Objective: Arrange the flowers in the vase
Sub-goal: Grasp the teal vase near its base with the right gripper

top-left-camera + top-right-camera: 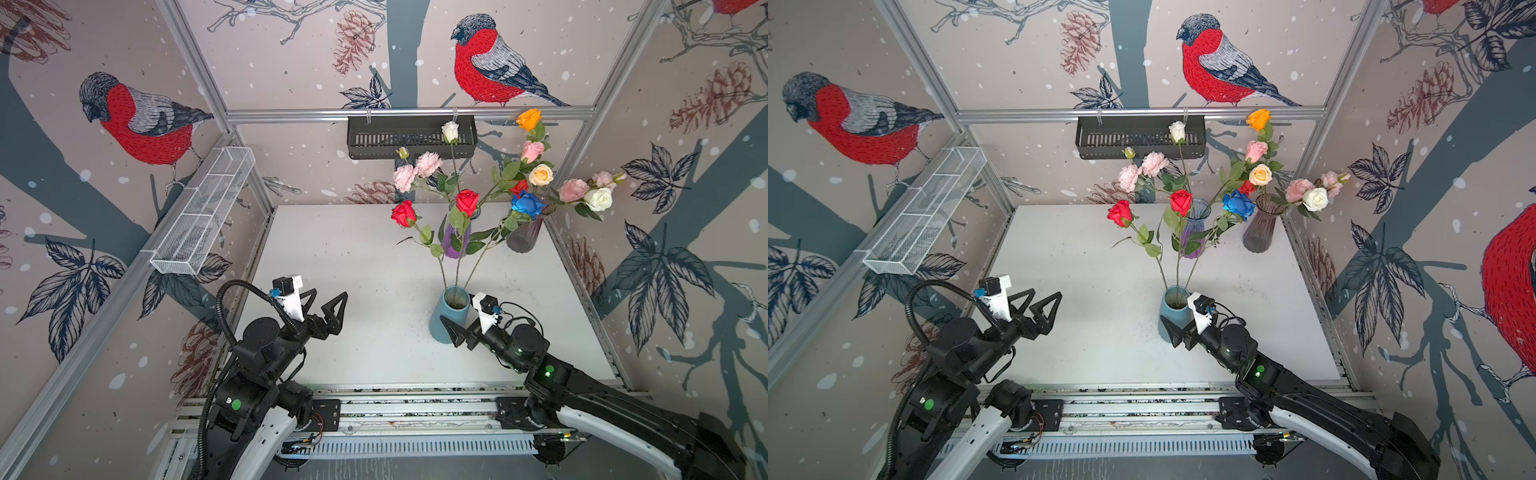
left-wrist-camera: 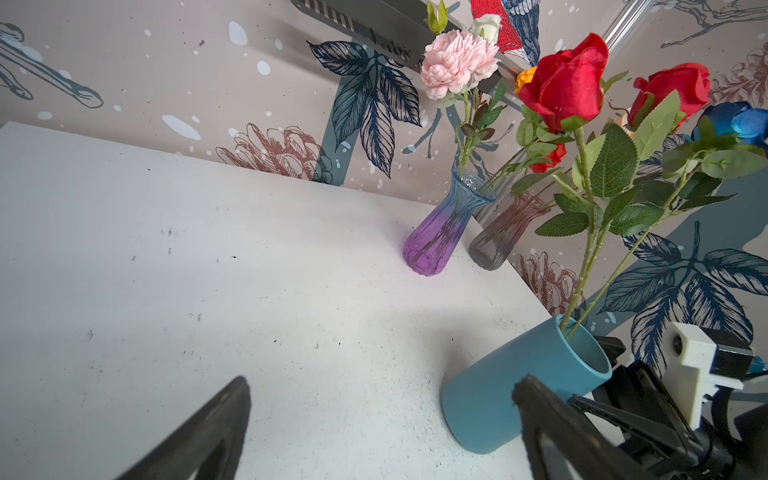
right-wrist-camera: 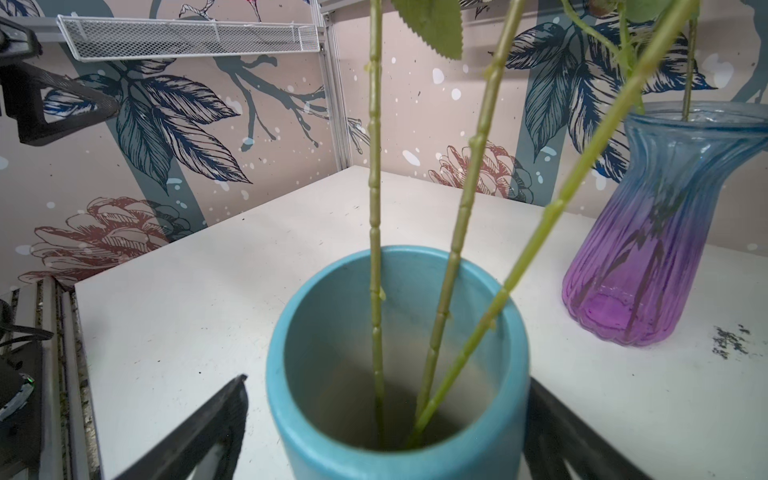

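Jaws spread, right gripper [image 3: 386,380] straddles the matte blue cylindrical vase [image 1: 444,305] containing three long-stemmed flowers [image 1: 467,201]; left gripper [image 1: 329,294] hovers, jaws apart.

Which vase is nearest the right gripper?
The opaque blue vase, flanked by the right gripper's open jaws; purple glass vase and grey glass vase stand farther back.
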